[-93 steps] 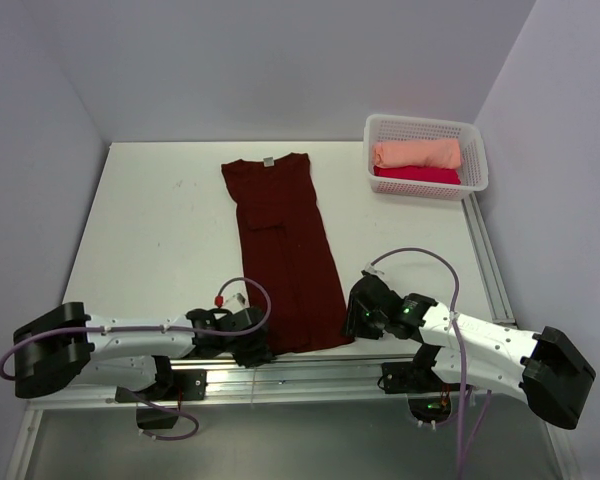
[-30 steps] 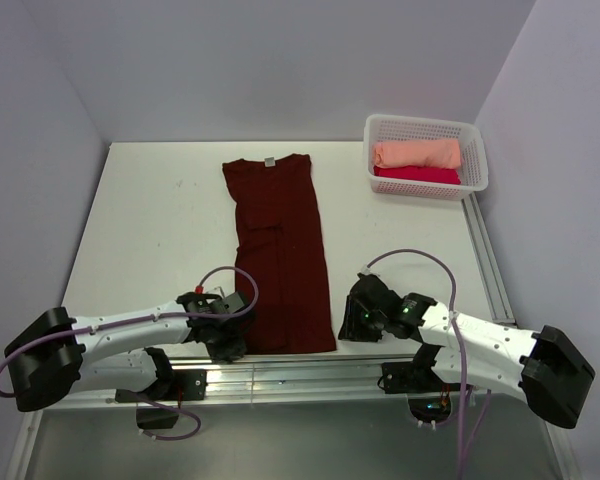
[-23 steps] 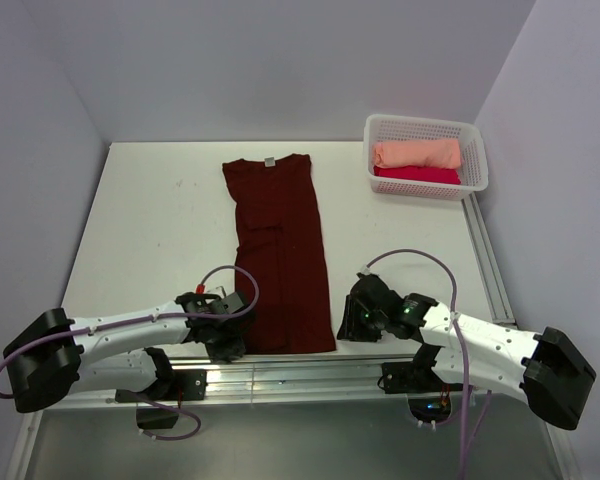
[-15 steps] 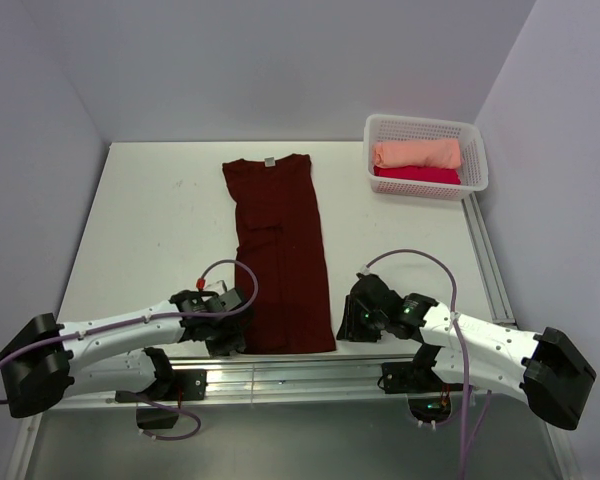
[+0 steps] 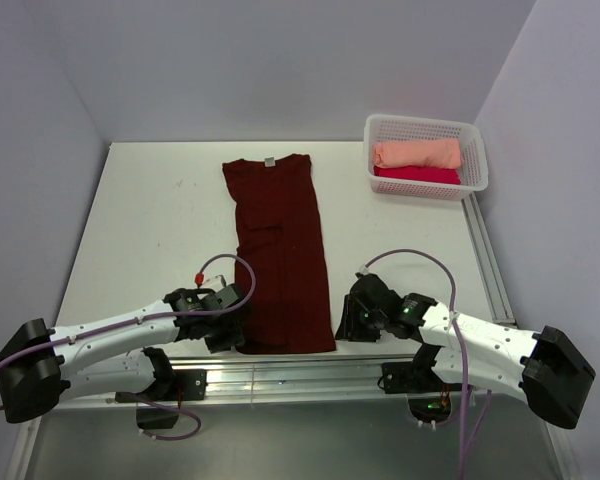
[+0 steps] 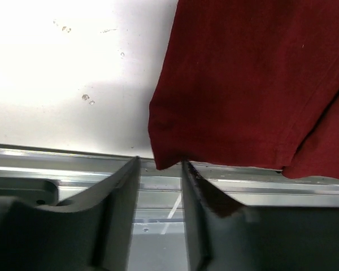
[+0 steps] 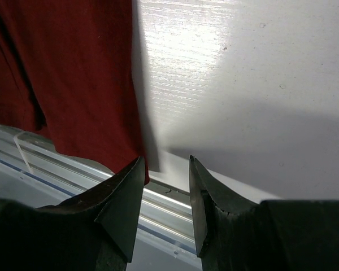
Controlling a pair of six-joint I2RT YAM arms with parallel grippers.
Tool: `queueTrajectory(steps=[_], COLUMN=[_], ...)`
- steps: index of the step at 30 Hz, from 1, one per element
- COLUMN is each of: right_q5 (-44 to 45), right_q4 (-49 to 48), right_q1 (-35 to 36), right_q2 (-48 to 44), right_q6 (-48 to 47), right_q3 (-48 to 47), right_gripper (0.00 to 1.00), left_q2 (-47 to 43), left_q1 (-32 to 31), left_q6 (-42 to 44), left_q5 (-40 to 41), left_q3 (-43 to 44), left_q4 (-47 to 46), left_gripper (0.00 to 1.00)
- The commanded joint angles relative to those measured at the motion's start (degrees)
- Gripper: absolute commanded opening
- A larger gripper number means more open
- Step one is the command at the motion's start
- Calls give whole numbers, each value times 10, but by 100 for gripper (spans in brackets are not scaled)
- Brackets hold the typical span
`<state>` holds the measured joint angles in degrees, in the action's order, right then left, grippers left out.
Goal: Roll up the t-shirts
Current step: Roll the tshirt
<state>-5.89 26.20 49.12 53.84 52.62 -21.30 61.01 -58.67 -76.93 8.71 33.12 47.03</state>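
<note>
A dark maroon t-shirt (image 5: pixel 280 250), folded into a long narrow strip, lies flat on the white table (image 5: pixel 150 230). Its pale neck label (image 5: pixel 268 161) is at the far end and its hem at the near edge. My left gripper (image 5: pixel 230 330) is open at the hem's left corner (image 6: pixel 158 161), which lies right at the gap between the fingertips. My right gripper (image 5: pixel 347 322) is open just beside the hem's right corner (image 7: pixel 140 169); its left finger (image 7: pixel 127 192) is next to the cloth. Rolled peach (image 5: pixel 416 153) and crimson-pink (image 5: pixel 416 174) t-shirts sit in the basket.
A white mesh basket (image 5: pixel 475 150) stands at the far right corner. A metal rail (image 5: pixel 280 368) runs along the table's near edge directly under both grippers. Lilac walls close in the left, back and right sides.
The shirt's lower end, skewed right three seconds ago, now lies straight. Over the last three seconds my left gripper slid left to the hem's left corner, its jaws widening slightly. The right arm hardly moved.
</note>
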Motion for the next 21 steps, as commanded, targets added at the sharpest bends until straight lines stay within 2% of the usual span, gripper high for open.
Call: queueTrajectory(steps=[1,3,4,5,6,10,14,17,21], right_q5=[-4,-4,-4,-4,-4,-3,-4,-3,-3], right_q4=[-15,-16,-16,-16,-16,-17,-19,-19,-22], right_q1=[4,4,5,6,7,8,11,12,14], right_q2=[4,5,5,5,5,6,3,-2,-8], right_q6=[-7,-7,-6,-6,-6,-5,-2,4,7], right_q3=[-14,-14,-15,-15,-15,-15,-13,-9,-7], right_gripper=[45,45,45,45,45,45,45,45,45], left_q2=[-1,-15,-20,-31,-36,-44,-50,-49,-23], left_q1=[3,3,3,3,3,2,2,2,3], left_q6=[20,25,30,31,37,43,40,36,31], left_q5=[8,-1,-4,-8,-22,-46,-42,-35,-19], left_q3=[14,12,11,9,6,-3,-5,-10,-23], left_q4=[7,6,4,1,-3,-7,4,6,-1], left_gripper=[39,33,26,25,25,41,50,52,49])
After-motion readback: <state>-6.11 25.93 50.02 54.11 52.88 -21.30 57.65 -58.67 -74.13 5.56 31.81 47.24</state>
